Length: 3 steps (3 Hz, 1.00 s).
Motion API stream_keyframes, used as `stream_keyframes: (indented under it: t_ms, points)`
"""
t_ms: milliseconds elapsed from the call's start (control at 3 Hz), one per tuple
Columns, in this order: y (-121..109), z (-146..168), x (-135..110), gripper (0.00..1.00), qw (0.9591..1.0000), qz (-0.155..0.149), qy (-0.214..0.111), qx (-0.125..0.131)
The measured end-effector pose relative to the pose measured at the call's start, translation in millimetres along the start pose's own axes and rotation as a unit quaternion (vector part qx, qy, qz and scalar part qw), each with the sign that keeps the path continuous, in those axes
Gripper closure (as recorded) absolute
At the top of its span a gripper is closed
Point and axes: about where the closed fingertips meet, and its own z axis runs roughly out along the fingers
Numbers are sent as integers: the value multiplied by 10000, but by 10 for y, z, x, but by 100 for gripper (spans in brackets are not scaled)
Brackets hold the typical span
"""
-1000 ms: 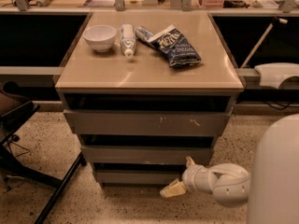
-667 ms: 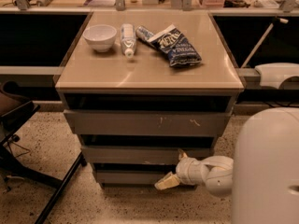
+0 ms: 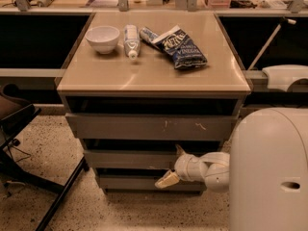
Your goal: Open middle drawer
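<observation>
The middle drawer (image 3: pixel 130 159) is the grey handleless front between a larger scratched front (image 3: pixel 149 127) above and a smaller plain front (image 3: pixel 130 182) below. It looks closed or nearly so. My gripper (image 3: pixel 171 166) is at the right part of the middle drawer's front. It is open: one finger (image 3: pixel 179 151) points up into the dark gap above the front, and the pale finger (image 3: pixel 166 179) lies at its lower edge. The white arm (image 3: pixel 211 170) reaches in from the right.
The cabinet top (image 3: pixel 154 76) holds a white bowl (image 3: pixel 102 37), a lying white bottle (image 3: pixel 131 41) and a blue chip bag (image 3: pixel 177 45). A dark chair (image 3: pixel 19 124) with a slanted leg stands at the left. My white body (image 3: pixel 269 172) fills the lower right.
The gripper has moved left and in, toward the middle drawer's front. My white body has shifted left and fills more of the view.
</observation>
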Motion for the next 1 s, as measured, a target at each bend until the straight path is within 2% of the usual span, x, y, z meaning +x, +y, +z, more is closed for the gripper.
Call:
stream_keyframes:
  t_ms: [333, 667, 1000]
  points:
    - [-43, 80, 17, 0, 9997, -211, 124, 88]
    - [-217, 308, 49, 0, 9980, -362, 409, 311]
    - [-246, 320, 52, 0, 9975, -381, 440, 402]
